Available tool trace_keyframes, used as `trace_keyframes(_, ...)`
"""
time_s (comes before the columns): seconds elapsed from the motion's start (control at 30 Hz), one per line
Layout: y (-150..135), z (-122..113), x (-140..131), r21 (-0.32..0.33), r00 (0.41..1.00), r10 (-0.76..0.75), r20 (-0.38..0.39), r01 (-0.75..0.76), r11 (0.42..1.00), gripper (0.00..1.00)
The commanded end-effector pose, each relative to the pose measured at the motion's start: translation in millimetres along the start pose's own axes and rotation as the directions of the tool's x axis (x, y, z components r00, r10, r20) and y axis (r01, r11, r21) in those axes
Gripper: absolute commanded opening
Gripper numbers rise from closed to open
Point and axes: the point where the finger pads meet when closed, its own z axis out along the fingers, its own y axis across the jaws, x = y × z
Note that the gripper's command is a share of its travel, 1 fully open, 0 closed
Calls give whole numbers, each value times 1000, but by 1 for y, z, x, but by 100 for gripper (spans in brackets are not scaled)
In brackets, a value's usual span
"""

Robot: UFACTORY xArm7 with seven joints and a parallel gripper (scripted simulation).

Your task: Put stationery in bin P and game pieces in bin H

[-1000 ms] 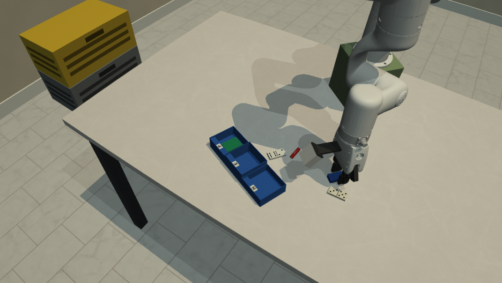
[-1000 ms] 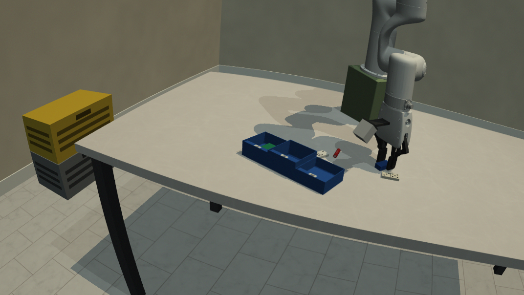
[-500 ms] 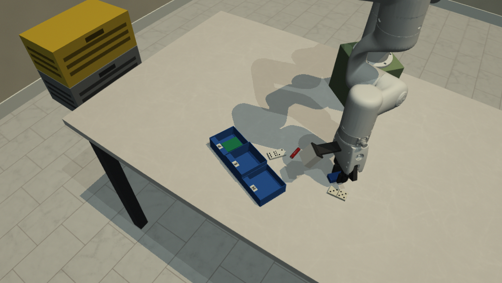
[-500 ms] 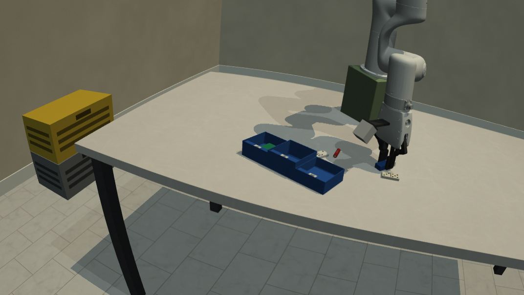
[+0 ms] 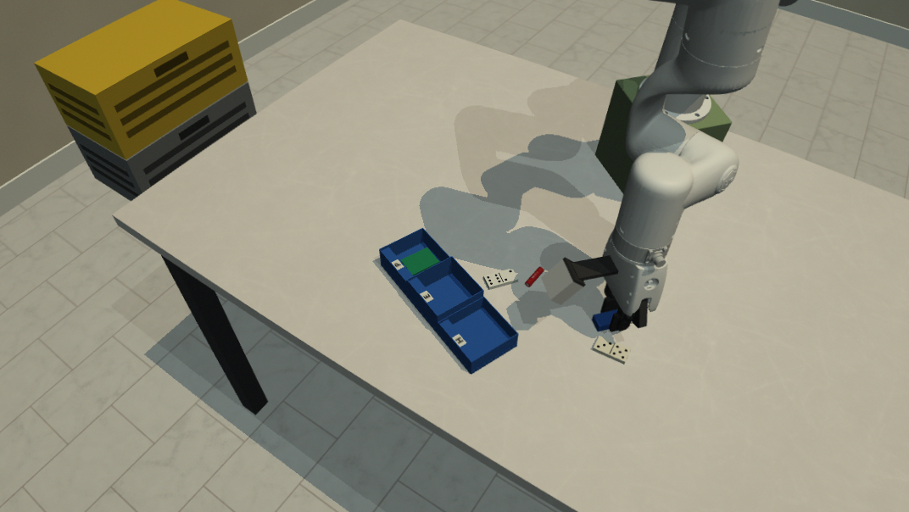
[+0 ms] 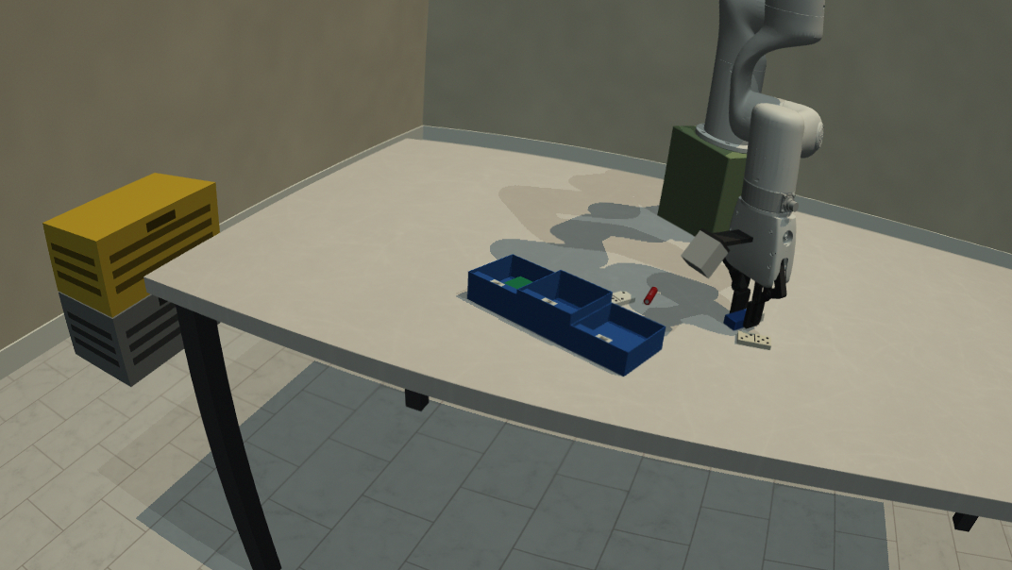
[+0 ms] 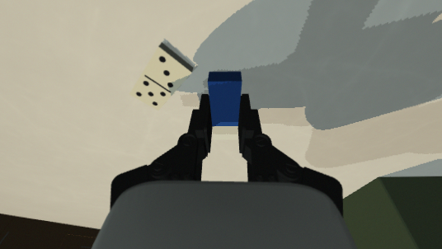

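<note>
On the table (image 5: 331, 158), right of the bins, the gripper (image 7: 225, 108) stands low with its fingers clamped on the two long sides of a blue block (image 7: 224, 96), which still rests on the table top. A domino (image 5: 610, 348) lies flat just in front of the block, apart from it, its pips up. A second domino (image 5: 499, 278) lies close beside the middle bin (image 5: 445, 292), and a small red cylinder (image 5: 534, 276) lies just right of that domino. The three blue bins form one row: bin P (image 5: 407, 253) at the far end holds a green flat piece (image 5: 420, 260), and bin H (image 5: 486, 333) at the near end holds nothing. A green base (image 5: 613, 136) carries the arm (image 5: 655, 191). Beyond the table's left corner, a yellow crate (image 5: 142, 73) sits on a grey crate (image 5: 165, 153).
</note>
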Motion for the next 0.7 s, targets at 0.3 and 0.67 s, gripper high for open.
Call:
trace_keyframes(0.3,-1,-1,1,2,1000,0,-2,0,1000,0)
trace_keyframes(0.67,-1,-27,1,2,1000,0,-2,0,1000,0)
